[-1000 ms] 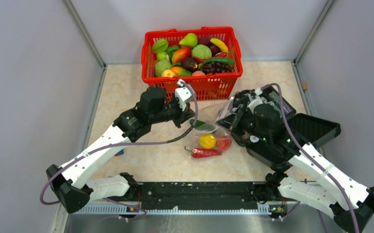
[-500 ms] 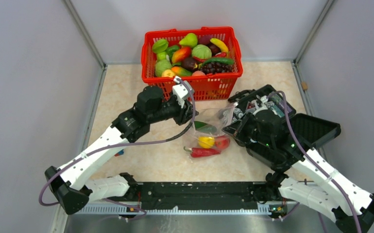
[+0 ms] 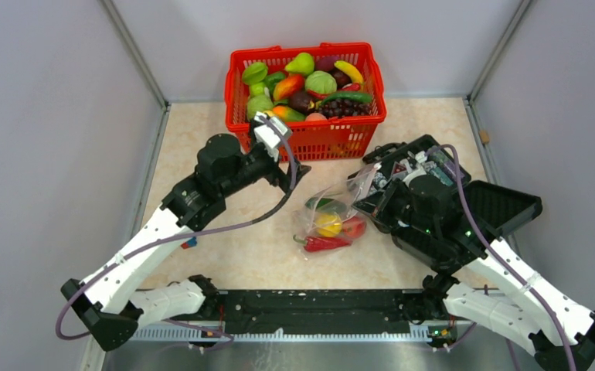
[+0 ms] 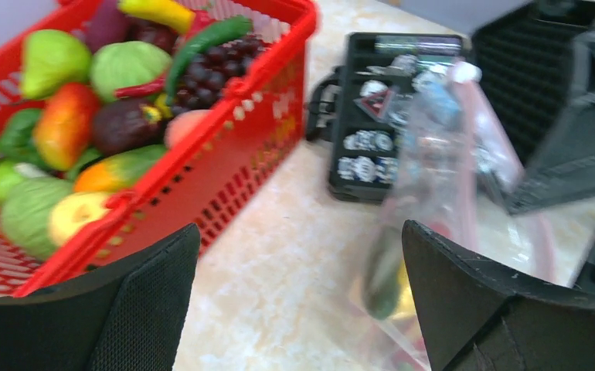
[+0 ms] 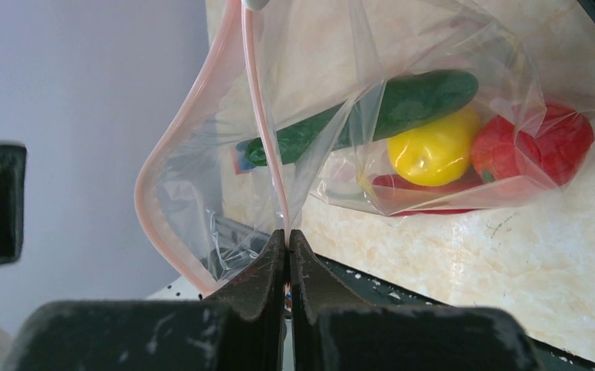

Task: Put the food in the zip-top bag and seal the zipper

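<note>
From my console I saw the right gripper [image 5: 288,236] closed tight on the pink zipper [image 5: 260,116] of the clear bag [image 3: 333,202], pinching one lip and holding it lifted so that the mouth gaped in a loop beside it. The bag's body lay on the tabletop [image 3: 202,154] between the two arms, just in front of the red basket [image 3: 302,139] and touching the open black case [image 3: 503,205] on its right. Inside it sat a cucumber [image 5: 402,104], a lemon [image 5: 433,151], a tomato [image 5: 538,147] and a chili [image 5: 418,202], bunched at the closed end away from the mouth. The left gripper [image 4: 300,232] hung wide and empty above the tabletop, near the basket's front wall. From there the pile of toy produce [image 3: 321,81] lay ahead and to its left, and the bag lay low to its right. I judged the left arm much the nearer to the basket, so any further piece was its job, with a short carry rightward to the held-open mouth. The zipper ran lengthwise away from the right gripper's pinch, so I reckoned sealing would call for a slide along that line, starting from the far end, where the white slider sat
</note>
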`<state>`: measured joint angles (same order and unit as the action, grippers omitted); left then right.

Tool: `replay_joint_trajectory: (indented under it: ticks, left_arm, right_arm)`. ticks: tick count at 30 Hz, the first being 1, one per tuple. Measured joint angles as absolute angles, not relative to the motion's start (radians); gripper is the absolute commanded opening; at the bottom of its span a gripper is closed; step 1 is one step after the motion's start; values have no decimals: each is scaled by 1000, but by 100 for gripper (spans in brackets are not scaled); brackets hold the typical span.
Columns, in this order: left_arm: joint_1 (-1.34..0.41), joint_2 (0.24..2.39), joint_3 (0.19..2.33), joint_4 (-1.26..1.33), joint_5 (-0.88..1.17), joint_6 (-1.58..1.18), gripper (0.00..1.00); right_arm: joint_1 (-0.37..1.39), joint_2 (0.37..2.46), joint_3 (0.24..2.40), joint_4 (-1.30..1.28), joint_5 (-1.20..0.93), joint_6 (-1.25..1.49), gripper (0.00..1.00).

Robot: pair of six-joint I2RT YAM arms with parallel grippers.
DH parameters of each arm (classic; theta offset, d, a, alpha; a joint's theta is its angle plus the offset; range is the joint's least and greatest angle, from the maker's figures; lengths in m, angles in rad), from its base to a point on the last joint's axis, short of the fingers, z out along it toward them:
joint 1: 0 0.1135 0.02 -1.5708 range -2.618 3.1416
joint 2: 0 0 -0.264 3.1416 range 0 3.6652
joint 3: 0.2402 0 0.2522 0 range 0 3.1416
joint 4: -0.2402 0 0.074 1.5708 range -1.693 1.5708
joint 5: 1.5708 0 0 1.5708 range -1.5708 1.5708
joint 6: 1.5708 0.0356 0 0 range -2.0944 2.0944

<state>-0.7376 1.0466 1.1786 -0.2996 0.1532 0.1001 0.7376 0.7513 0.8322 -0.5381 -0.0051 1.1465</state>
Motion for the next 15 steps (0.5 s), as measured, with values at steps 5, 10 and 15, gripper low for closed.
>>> replay_joint_trajectory:
  ticks: [5, 10, 15]
  left_arm:
    - [-586, 1128, 1240, -274, 153, 115, 99]
    - [-371, 1283, 1330, -231, 260, 104, 99]
    - [-207, 1486, 1449, -172, 459, 95, 99]
  right_arm:
    - [738, 751, 831, -528, -5, 1143, 0]
    - [738, 749, 831, -517, -4, 1134, 0]
    - [738, 747, 831, -516, -4, 1126, 0]
